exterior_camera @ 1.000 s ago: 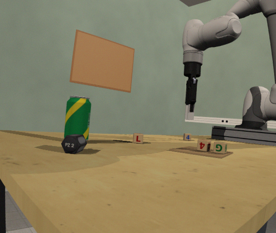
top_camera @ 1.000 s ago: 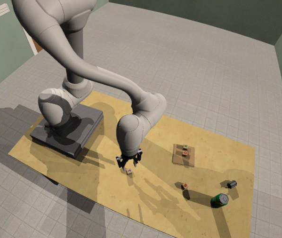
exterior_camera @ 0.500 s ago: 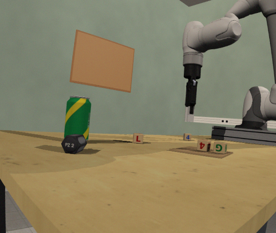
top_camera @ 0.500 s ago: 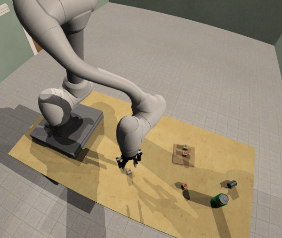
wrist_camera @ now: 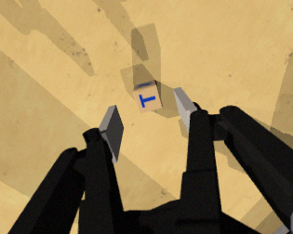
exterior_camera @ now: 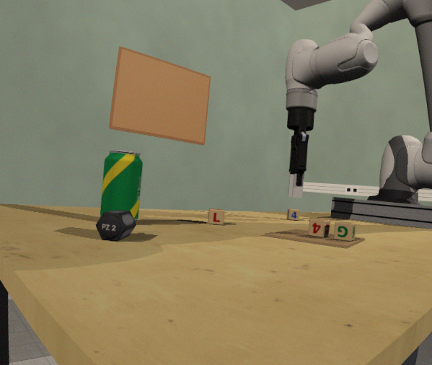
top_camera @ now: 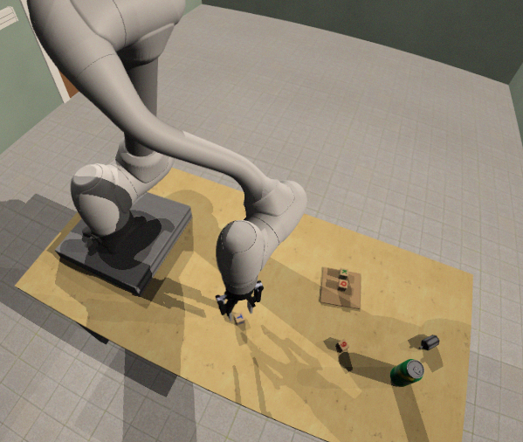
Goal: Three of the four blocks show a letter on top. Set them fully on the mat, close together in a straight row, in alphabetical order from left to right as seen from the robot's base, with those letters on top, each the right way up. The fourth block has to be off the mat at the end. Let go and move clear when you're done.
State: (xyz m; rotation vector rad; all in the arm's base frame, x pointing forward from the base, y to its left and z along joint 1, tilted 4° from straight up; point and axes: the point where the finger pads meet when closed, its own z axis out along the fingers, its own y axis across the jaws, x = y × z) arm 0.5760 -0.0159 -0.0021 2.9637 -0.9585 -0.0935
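A wooden block with a blue T on top [top_camera: 239,318] lies on the table, off the mat; it also shows in the wrist view [wrist_camera: 148,100] and in the exterior view [exterior_camera: 293,213], where its side reads 4. My gripper [top_camera: 238,309] [wrist_camera: 147,109] [exterior_camera: 296,190] hangs a little above it, half open and empty. The brown mat [top_camera: 341,286] carries two blocks close together: one with a green letter on top [top_camera: 343,272] [exterior_camera: 344,230] and one with a red letter on top [top_camera: 342,283] [exterior_camera: 318,227]. A fourth block with red marks [top_camera: 343,345] [exterior_camera: 216,216] lies off the mat.
A green and yellow can [top_camera: 407,371] [exterior_camera: 121,184] stands near the table's right end. A black hexagonal piece marked PZ 2 [top_camera: 430,341] [exterior_camera: 115,225] lies beside it. The robot's dark base plate [top_camera: 126,247] sits at the left end.
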